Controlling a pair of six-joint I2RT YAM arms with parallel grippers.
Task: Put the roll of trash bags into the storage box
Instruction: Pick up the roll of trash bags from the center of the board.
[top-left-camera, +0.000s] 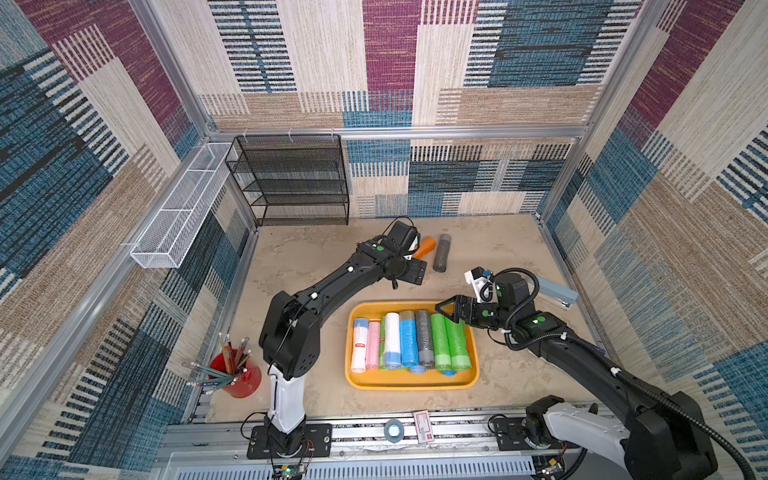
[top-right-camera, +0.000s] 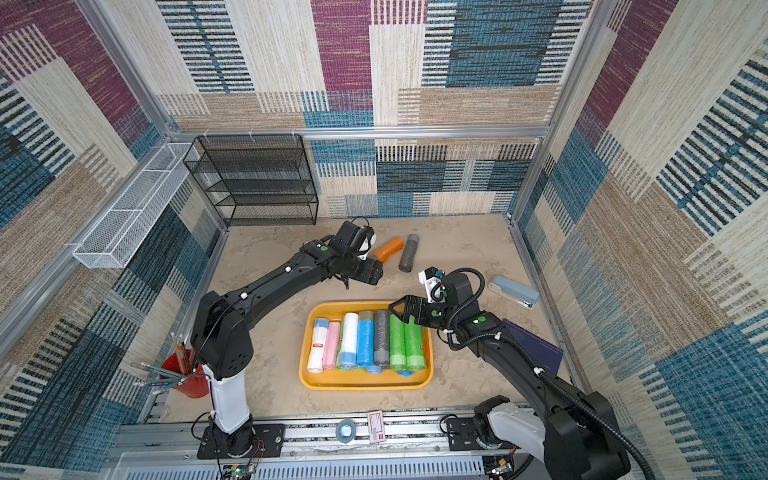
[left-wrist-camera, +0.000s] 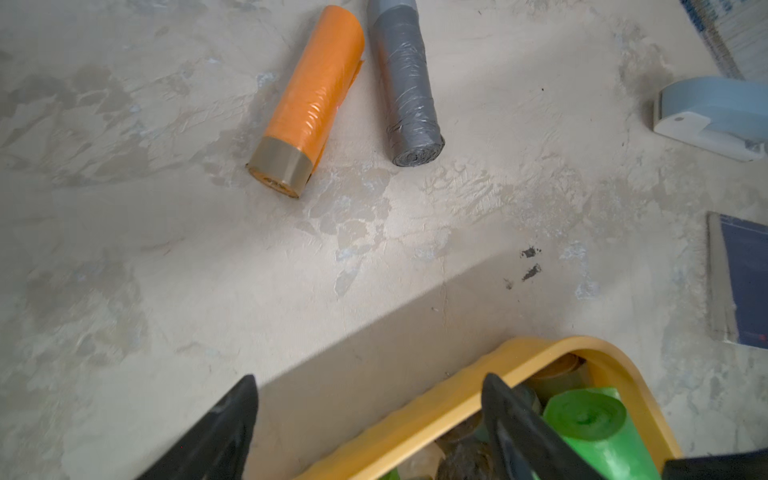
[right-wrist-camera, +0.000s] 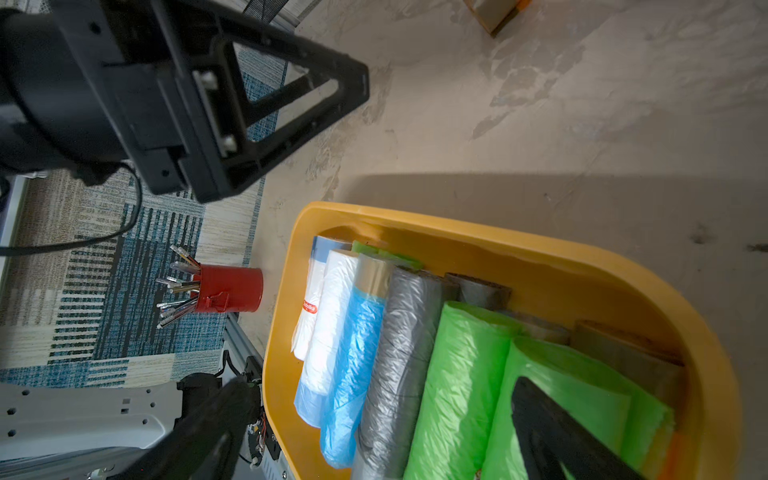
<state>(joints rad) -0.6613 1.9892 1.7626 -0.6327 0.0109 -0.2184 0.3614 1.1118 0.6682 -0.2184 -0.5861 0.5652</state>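
**Two rolls outside the box, both pincers empty**

We judge ourselves between placements. The storage box (top-left-camera: 411, 384) holds a row of rolls (top-left-camera: 409, 340), while the orange roll (left-wrist-camera: 316, 95) and the grey roll (left-wrist-camera: 409, 83) lie on the table (left-wrist-camera: 166, 249) beyond its far rim, just beside each other. Our left gripper (left-wrist-camera: 370, 378) hovers by that rim, jaws wide, holding nothing. Our right gripper (top-left-camera: 446, 316) hangs over the box's far corner, also wide and empty. Next, we reckon, the left gripper must reach the orange roll, straddle its width and close.

Red cup of pencils (top-left-camera: 245, 380) stands upright; black mesh rack (top-left-camera: 295, 183) sits beside white wire basket (top-left-camera: 178, 212); pale blue stapler (top-left-camera: 557, 291) lies flat
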